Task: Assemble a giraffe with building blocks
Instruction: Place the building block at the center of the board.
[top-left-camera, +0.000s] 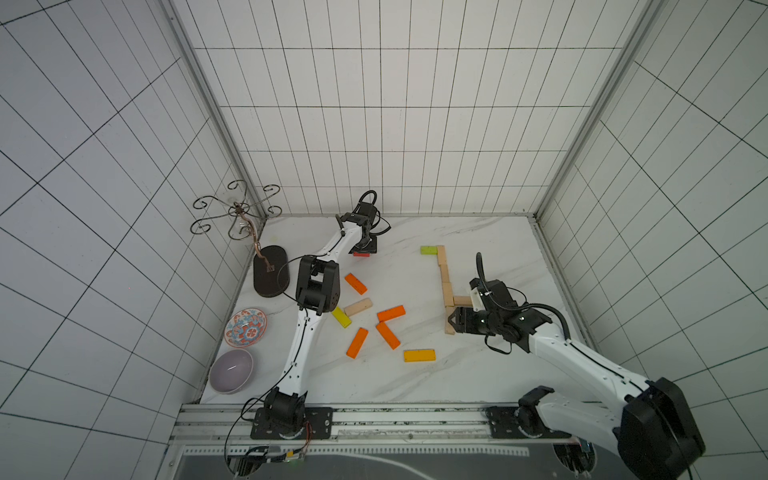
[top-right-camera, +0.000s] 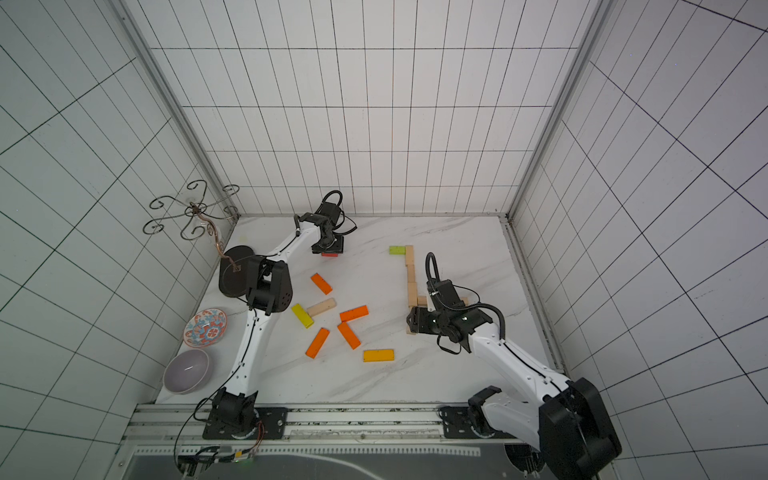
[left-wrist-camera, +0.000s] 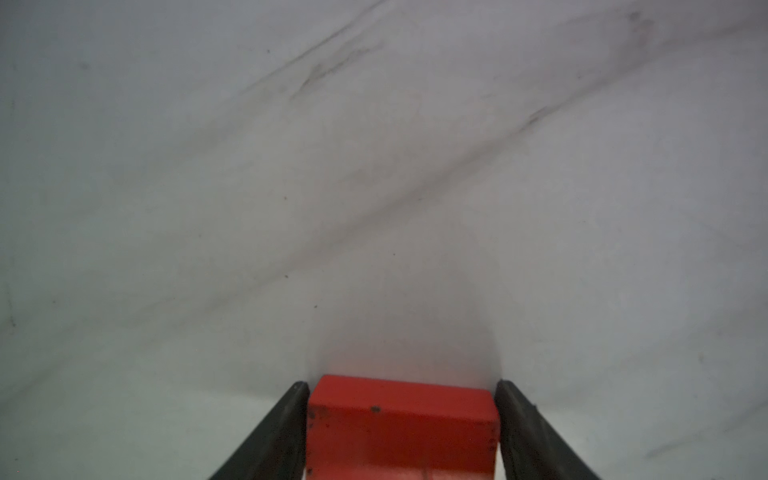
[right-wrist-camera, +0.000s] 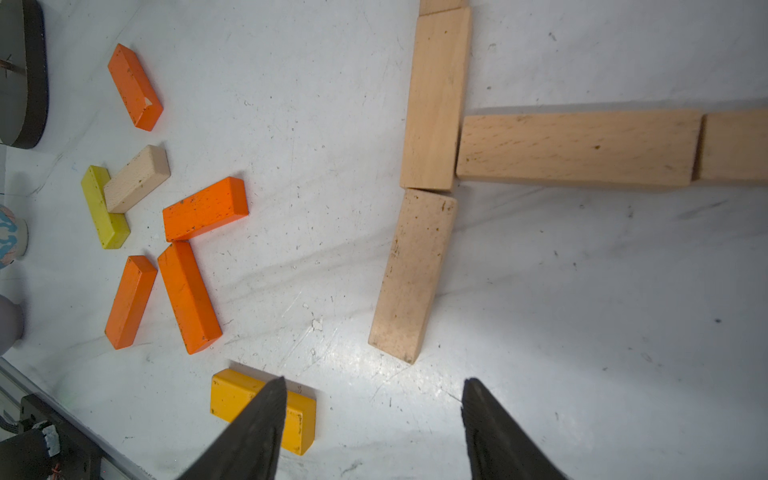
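A line of pale wooden blocks (top-left-camera: 444, 274) lies flat on the right side of the table, with a lime green block (top-left-camera: 428, 249) at its far end. More pale blocks (right-wrist-camera: 577, 147) branch off sideways near its lower end. My right gripper (right-wrist-camera: 374, 386) hovers open and empty just past the lowest pale block (right-wrist-camera: 411, 274). Loose orange blocks (top-left-camera: 390, 313), a yellow block (top-left-camera: 419, 355), a yellow-green block (top-left-camera: 341, 317) and a pale block (top-left-camera: 358, 306) lie mid-table. My left gripper (left-wrist-camera: 403, 382) is low at the far side, its fingers flanking a red block (left-wrist-camera: 401, 424), with a thin gap on one side.
A dark oval stand base (top-left-camera: 270, 276) with a curled wire top (top-left-camera: 237, 208) sits at the far left. A patterned plate (top-left-camera: 246, 327) and a grey bowl (top-left-camera: 231, 370) stand along the left edge. Tiled walls close three sides, and a metal rail (top-left-camera: 374, 415) runs along the front.
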